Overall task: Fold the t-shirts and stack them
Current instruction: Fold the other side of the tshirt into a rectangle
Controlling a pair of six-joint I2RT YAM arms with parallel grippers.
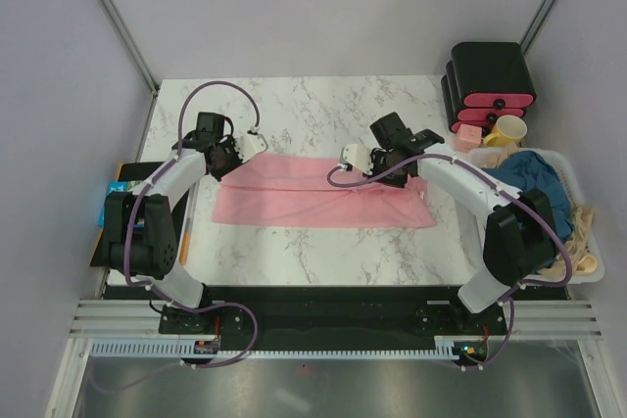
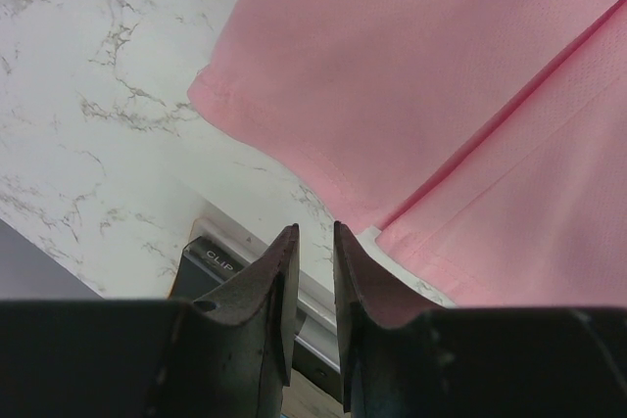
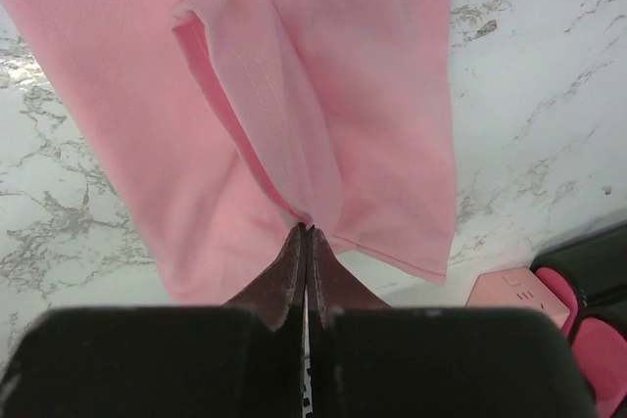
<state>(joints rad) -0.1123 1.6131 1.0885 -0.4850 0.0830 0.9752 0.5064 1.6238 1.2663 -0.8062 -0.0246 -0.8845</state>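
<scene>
Pink t-shirt point(image 1: 323, 198): spread flat as a wide band across the middle of the marble surface point(image 1: 294, 105), lengthwise creases along its upper half; in the left wrist view filling the upper right of the frame, one hem corner out on bare marble at centre left. Dark teal-blue t-shirt point(image 1: 534, 183): bunched in the white basket point(image 1: 588, 266) at the right edge of the top view, well apart from the pink one. Left gripper point(image 2: 313, 234): at the upper left corner of the pink t-shirt, jaws narrowly apart, bare gap between them, no cloth caught; tips just beside the hem at lower centre of its wrist view. Right gripper point(image 3: 306, 232): at the upper right part of the pink t-shirt, jaws pressed together, pinched on a pleat of pink cloth, folds converging on the tips. Black boxes with pink fronts point(image 1: 488, 80): stacked at upper right, beyond the basket. Yellow mug point(image 1: 507, 130): just in front of them, beside a small pink block point(image 1: 470, 134)
</scene>
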